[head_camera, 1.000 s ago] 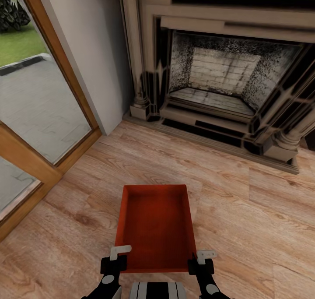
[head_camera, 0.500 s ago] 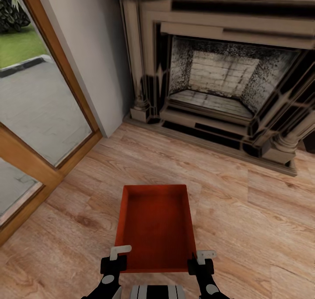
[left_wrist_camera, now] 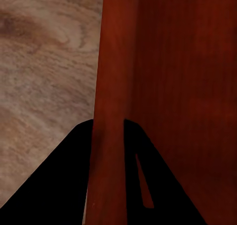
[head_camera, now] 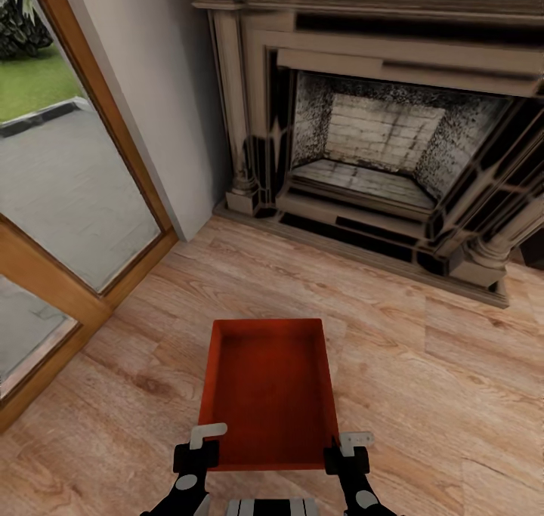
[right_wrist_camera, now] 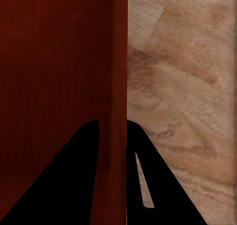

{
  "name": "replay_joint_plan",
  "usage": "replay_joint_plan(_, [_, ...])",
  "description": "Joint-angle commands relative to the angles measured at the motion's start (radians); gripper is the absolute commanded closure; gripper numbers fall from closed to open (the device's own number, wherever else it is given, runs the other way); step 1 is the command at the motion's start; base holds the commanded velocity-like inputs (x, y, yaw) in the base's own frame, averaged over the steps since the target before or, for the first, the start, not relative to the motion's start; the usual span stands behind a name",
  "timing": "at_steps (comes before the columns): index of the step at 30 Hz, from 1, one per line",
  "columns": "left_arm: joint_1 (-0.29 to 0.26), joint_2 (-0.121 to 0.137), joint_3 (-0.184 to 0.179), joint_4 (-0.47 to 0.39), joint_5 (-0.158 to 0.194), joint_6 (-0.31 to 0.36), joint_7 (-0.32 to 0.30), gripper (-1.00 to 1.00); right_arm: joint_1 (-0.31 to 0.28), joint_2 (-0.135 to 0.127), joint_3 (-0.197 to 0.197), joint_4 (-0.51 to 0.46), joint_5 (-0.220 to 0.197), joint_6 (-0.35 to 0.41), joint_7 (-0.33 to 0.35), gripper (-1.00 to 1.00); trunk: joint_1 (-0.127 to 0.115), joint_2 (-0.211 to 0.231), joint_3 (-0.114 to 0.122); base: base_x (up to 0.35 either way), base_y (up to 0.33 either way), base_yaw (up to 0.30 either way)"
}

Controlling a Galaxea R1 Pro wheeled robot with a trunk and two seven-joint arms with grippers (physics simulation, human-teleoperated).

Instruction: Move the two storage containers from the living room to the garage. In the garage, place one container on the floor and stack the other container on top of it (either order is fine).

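Head view: one red-orange rectangular open-topped storage container point(head_camera: 270, 395) sits low in the centre, held above the light wood plank floor point(head_camera: 423, 395) of the living room, its long axis pointing toward the dark ornate fireplace point(head_camera: 393, 153). Container interior is bare; thin plain walls, near rim closest to the robot's trunk. Left gripper point(head_camera: 198, 446) is at the container's near left corner, right gripper point(head_camera: 349, 449) at the near right corner; each has a pale finger lying over the rim. Left wrist view: the left gripper point(left_wrist_camera: 107, 160) has its two dark fingers point(left_wrist_camera: 59, 185) on either side of the container's thin left wall point(left_wrist_camera: 111, 86), closed against it, wood floor on one side and red interior on the other. Right wrist view: the right gripper point(right_wrist_camera: 112, 160) likewise pinches the right wall point(right_wrist_camera: 118, 62) between its dark fingers point(right_wrist_camera: 64, 185), no gap visible between finger and wall. Both grips therefore read as clamped on the same container. To the robot's left stands a wood-framed glass door point(head_camera: 60, 199), with grey paving and a strip of grass visible through the pane. A plain white wall section point(head_camera: 162, 85) separates the door frame from the fireplace. The fireplace opening shows pale brick inside, with a dark column on each side and a stepped hearth base touching the plank floor.
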Motion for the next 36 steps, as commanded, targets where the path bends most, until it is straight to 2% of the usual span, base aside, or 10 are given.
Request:
replay_joint_plan(1, [-0.001, 0.0, -0.008, 0.001, 0.01, -0.004, 0.01, 1.0, -0.001, 0.0, 0.005, 0.001, -0.009, -0.004, 0.0, 1.0, -0.004, 0.007, 0.003, 0.0, 0.0, 0.0])
replay_joint_plan(36, [-0.001, 0.001, -0.007, 0.001, 0.008, -0.004, 0.008, 1.0, -0.001, 0.003, 0.002, 0.001, -0.008, -0.006, 0.0, 1.0, -0.138, 0.252, 0.112, 0.0, 0.0, 0.0])
